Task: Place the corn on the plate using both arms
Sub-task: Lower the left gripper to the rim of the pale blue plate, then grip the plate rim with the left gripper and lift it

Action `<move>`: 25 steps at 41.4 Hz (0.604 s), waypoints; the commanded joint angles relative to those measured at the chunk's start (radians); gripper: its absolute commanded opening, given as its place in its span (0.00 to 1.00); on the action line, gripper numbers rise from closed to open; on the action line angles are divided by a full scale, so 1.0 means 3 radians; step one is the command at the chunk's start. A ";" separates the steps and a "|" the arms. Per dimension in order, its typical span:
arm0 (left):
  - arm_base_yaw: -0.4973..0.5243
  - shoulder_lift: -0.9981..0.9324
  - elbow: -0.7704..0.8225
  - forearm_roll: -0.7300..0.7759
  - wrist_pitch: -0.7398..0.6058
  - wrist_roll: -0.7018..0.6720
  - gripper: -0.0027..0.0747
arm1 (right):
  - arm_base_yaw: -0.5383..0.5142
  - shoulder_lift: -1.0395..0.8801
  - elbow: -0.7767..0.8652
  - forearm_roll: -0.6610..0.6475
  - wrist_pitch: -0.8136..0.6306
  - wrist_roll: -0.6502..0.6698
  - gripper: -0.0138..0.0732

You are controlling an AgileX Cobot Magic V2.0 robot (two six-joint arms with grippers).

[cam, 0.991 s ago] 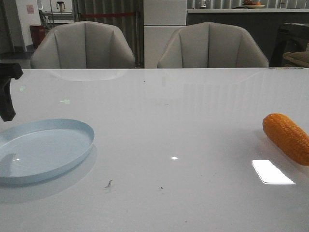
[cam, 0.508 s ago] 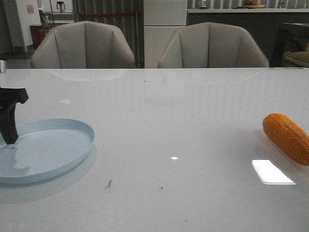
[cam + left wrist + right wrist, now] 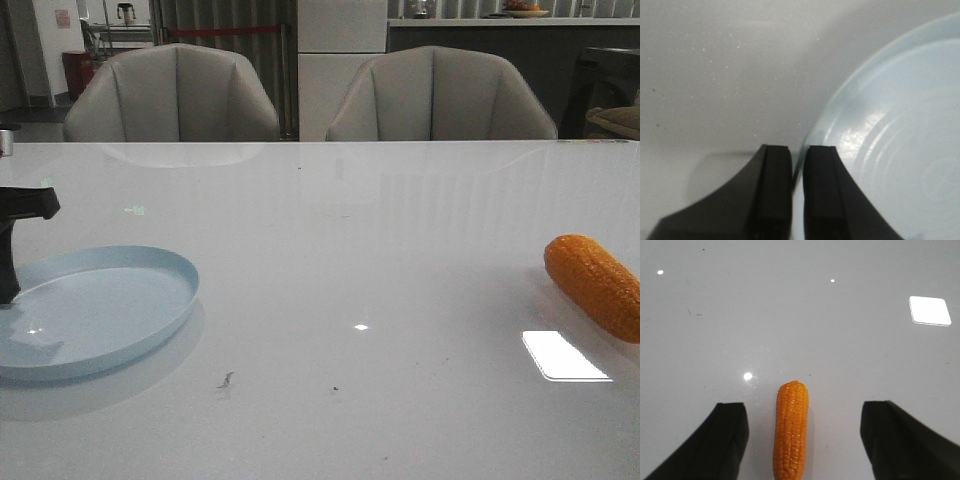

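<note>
The pale blue plate (image 3: 110,305) lies at the table's near left. My left gripper (image 3: 8,296) stands at its left edge, mostly cut off by the front view. In the left wrist view the two black fingers (image 3: 774,190) stand close together, closing on the plate's rim (image 3: 812,135), one finger inside the plate (image 3: 890,125) and one outside. The orange corn (image 3: 597,285) lies on the table at the far right. In the right wrist view my right gripper (image 3: 804,405) is open, with the corn (image 3: 791,430) lengthwise midway between the fingers, touching neither. The right gripper is out of the front view.
The white glossy table (image 3: 380,250) reflects a bright window patch (image 3: 563,357) just in front of the corn. Two grey chairs (image 3: 172,95) stand behind the far edge. A few small dark specks (image 3: 226,380) lie near the front middle.
My left gripper has come down from above the plate's far left to its left rim and is closing on it. The plate has shifted slightly. The corn has not moved.
</note>
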 commanded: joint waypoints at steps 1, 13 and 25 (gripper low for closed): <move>0.0008 -0.0128 -0.0094 -0.0027 -0.0022 -0.0020 0.15 | -0.0016 -0.0029 -0.0133 0.0002 -0.0250 0.0008 0.82; 0.0008 -0.0128 -0.0120 -0.0025 -0.0018 -0.0020 0.15 | -0.0016 -0.0029 -0.0133 0.0002 -0.0250 0.0008 0.82; 0.0008 -0.0128 -0.0529 0.0017 0.0297 -0.0020 0.15 | -0.0016 -0.0029 -0.0133 0.0002 -0.0253 0.0008 0.82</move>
